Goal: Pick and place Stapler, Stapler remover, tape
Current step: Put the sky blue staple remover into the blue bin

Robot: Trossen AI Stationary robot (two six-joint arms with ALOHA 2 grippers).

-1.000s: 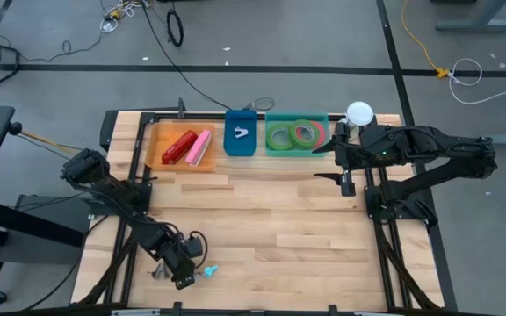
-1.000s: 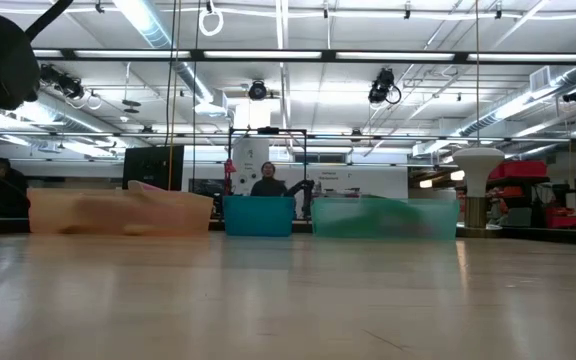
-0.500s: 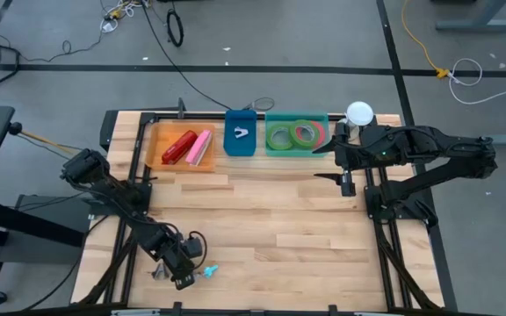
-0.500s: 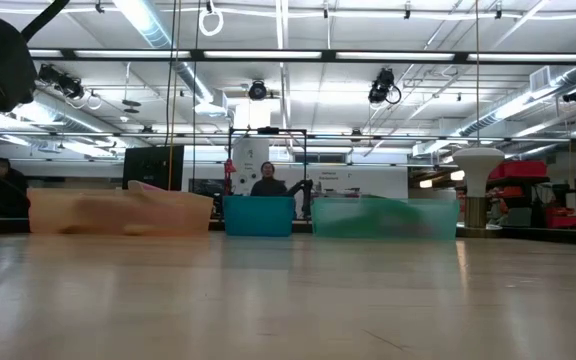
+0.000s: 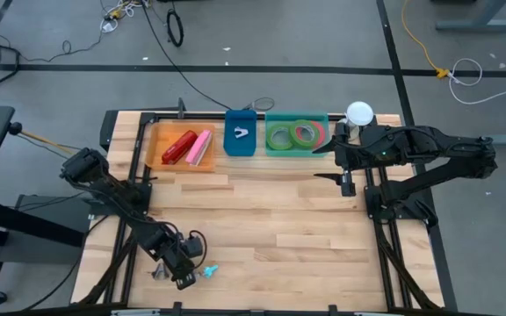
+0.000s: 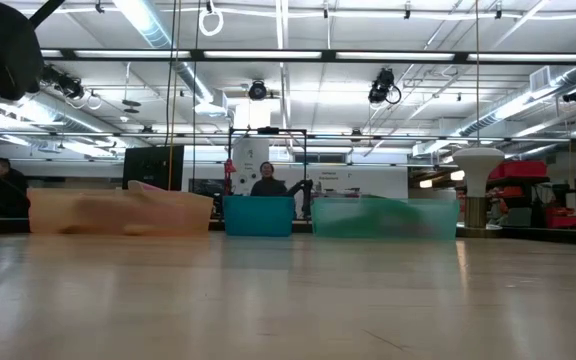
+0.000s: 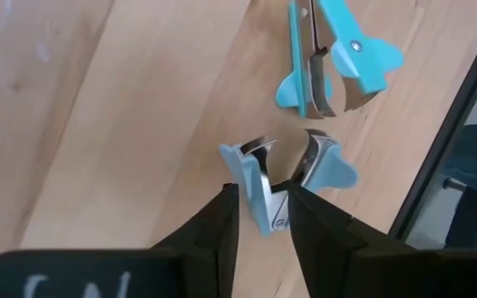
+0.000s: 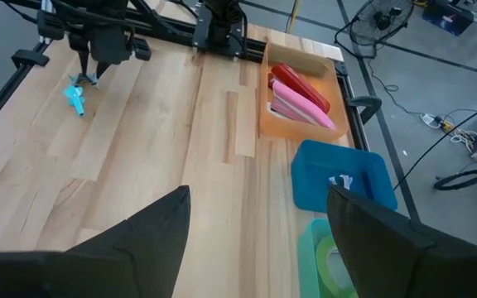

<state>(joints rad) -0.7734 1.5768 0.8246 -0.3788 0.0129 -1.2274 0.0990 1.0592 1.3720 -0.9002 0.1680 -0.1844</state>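
A: Left pincer is part open around one light-blue staple remover, low over the table at its near edge. A second remover lies just beyond the tips, long axis running away from them.

B: Right pincer is parked wide apart and empty, with the tape binned just beside it. Nothing is seen shifted since a second ago.

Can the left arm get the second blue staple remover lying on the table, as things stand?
Probably not yet: the left gripper is closing on one blue staple remover. The second staple remover lies just beyond it on the table, uncovered.
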